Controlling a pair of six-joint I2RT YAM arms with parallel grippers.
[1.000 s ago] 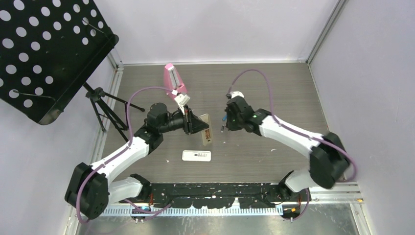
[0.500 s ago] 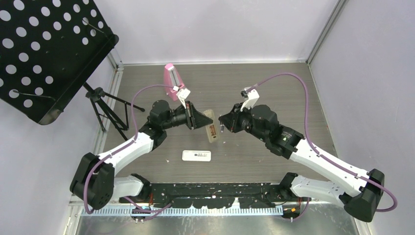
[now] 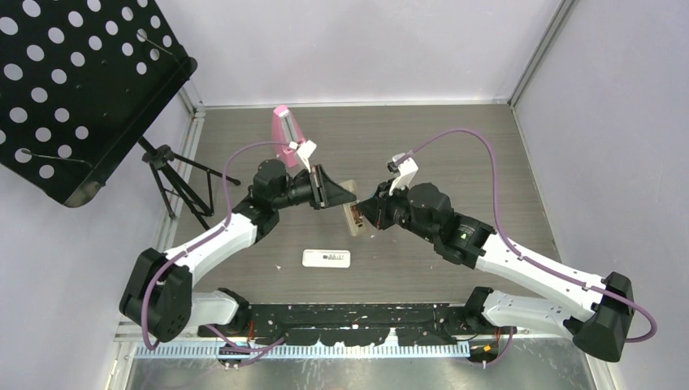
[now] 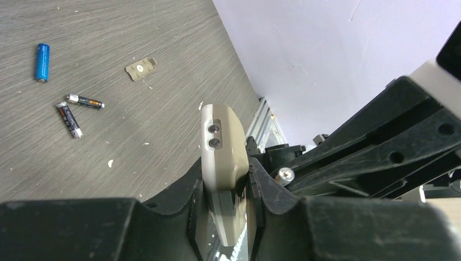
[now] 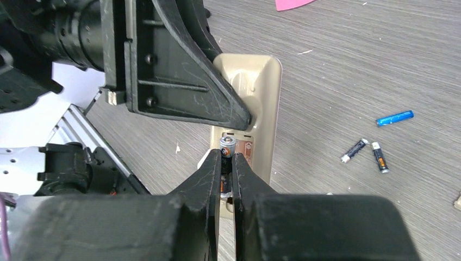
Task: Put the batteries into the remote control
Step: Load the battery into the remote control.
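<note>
**Left gripper (image 4: 226,178) grips a beige remote (image 4: 219,142); right gripper (image 5: 226,159) holds a battery (image 5: 226,144) at its open bay**

In the overhead view, both arms meet at the centre of the frame above a grey wood-grain table (image 3: 463,146). The left claw is clenched on the sides of the remote and holds it clear of the table. The right claw is closed tight on a dark battery with a silver end cap, right at the remote's open compartment.

In the right wrist view, three loose cells lie on the table at middle right. One is a blue battery (image 5: 395,118). The other two are dark batteries (image 5: 355,150) lying just beside each other. A small beige cover (image 4: 141,68) lies near them. A white remote (image 3: 326,258) lies flat below centre in the overhead view.
</note>
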